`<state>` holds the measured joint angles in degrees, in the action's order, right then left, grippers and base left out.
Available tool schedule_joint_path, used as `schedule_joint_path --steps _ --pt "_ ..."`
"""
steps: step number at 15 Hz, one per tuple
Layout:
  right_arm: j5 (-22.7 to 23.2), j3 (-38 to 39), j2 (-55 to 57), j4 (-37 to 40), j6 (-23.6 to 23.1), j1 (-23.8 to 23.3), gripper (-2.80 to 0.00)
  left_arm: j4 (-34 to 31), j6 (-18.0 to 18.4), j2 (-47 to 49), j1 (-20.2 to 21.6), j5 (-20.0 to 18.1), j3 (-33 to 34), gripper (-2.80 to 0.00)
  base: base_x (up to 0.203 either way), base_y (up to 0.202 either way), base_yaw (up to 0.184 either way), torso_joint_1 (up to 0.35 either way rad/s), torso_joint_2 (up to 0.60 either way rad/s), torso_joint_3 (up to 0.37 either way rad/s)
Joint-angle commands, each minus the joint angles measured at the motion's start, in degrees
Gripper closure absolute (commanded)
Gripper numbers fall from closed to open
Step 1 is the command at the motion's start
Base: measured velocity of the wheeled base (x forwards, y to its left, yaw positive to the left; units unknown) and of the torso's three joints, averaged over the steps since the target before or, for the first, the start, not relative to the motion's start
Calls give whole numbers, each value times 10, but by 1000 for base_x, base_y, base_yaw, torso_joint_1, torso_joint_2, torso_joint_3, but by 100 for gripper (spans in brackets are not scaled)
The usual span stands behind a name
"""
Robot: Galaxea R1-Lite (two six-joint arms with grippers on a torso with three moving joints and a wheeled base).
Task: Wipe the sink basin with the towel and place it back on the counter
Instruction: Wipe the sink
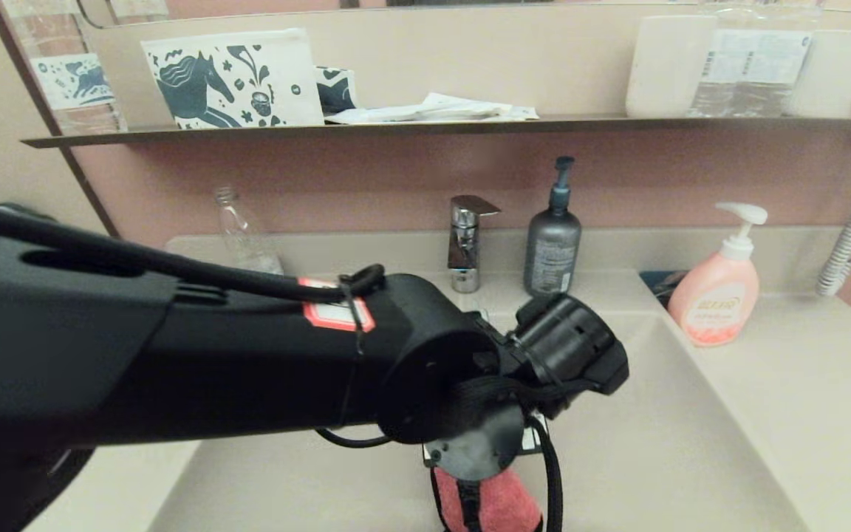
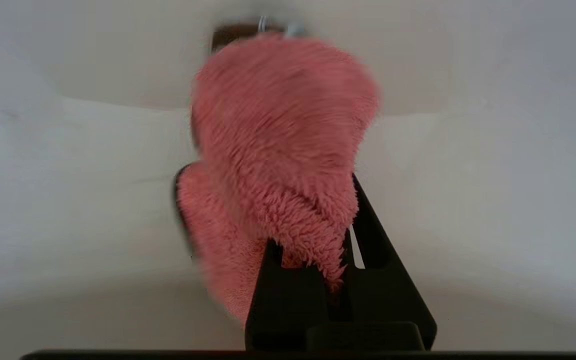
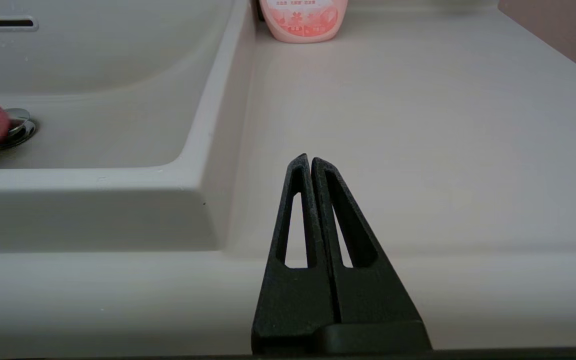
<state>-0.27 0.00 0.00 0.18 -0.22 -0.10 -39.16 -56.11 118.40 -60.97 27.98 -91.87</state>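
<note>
Your left arm reaches across from the left, its wrist bent steeply down into the large rectangular beige-cream sink basin (image 1: 662, 443). The left gripper (image 2: 313, 260) has its black fingers clamped on the fuzzy coral-pink terry towel (image 2: 278, 150), which bunches up past the fingertips and hangs inside the basin, low at its near side; from the head view you see only a pink lump of it under the wrist (image 1: 499, 506). Whether the cloth presses on the basin floor cannot be told.

Your right gripper (image 3: 310, 162) rests low over the smooth beige-cream counter (image 3: 418, 125), just to the right of the basin, with its two fingers pressed flat together and nothing between them. Beyond it you can see the round chrome drain plug (image 3: 18, 127) and one overflow slot (image 3: 9, 22).

Counting at the back edge: one chrome tap (image 1: 466, 240), one dark grey pump bottle (image 1: 552, 236), one peach-pink pump bottle (image 1: 717, 284), and one clear plastic bottle (image 1: 237, 229). On the shelf above stand one white pouch printed with a dark blue horse (image 1: 233, 77) and two white mugs (image 1: 665, 66). The bottle labels are too small to read.
</note>
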Motion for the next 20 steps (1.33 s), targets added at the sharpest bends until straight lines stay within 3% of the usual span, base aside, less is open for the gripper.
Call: schedule_joint_path --steps 1,3,11,17,20 --pt "0 0 1 0 0 0 0 -47 -3 21 -8 -7 -10 0 0 0 0 0 0 0" --pt "0 0 1 0 0 0 0 -50 -7 13 -14 -22 -28 0 0 0 0 0 0 0" --pt "0 0 1 0 0 0 0 -97 -20 98 -67 -22 -189 0 0 0 0 0 0 0" --pt "0 0 1 0 0 0 0 -31 -8 154 -83 -17 -194 0 0 0 0 0 0 0" --pt "0 0 1 0 0 0 0 -26 -6 161 -92 -34 -194 0 0 0 0 0 0 0"
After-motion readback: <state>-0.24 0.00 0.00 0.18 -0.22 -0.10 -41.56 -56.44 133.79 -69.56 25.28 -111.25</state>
